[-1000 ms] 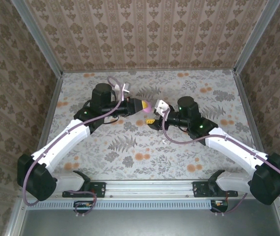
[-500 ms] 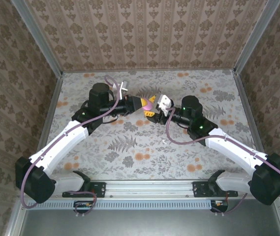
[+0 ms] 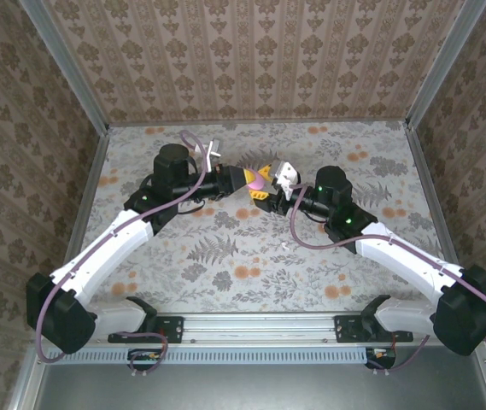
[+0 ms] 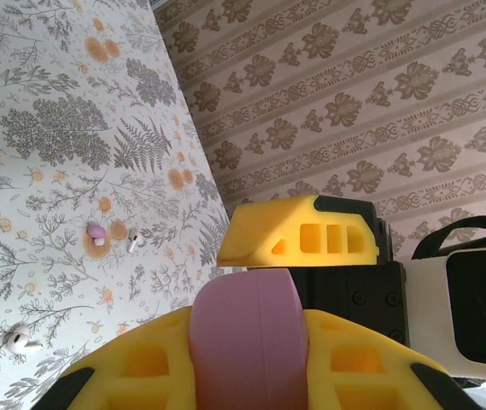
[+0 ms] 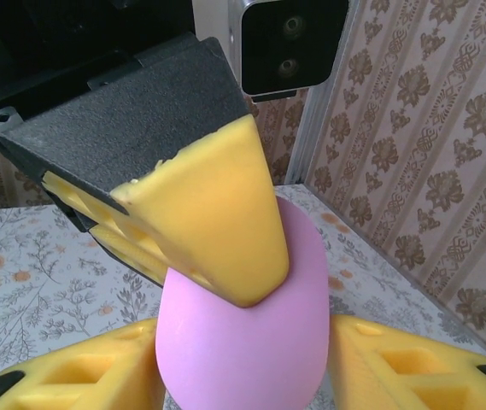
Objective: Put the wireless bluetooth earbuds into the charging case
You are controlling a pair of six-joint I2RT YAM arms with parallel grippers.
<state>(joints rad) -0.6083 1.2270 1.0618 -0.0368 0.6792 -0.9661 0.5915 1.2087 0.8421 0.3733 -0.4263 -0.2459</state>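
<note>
Checking the top view, we found both arms meeting above the middle of the floral table (image 3: pixel 225 265), well back from their bases. We observed the left gripper (image 4: pixel 244 359) clamped on the pink oval case (image 3: pixel 260 181), with its yellow fingers pressed on opposite faces of that case. We observed the right gripper (image 5: pixel 241 363) grasping the same case from the opposite end, one yellow finger against each side and its jaws turned crosswise to those of the left gripper. The case was held clear of the table between the two grippers. In the left wrist view we located the earbuds lying loose on the table: a pink earbud (image 4: pixel 96 234) just beside a white earbud (image 4: pixel 134 242), and a second white earbud (image 4: pixel 20 340) lying apart from that pair. All three lay well apart from the case.
</note>
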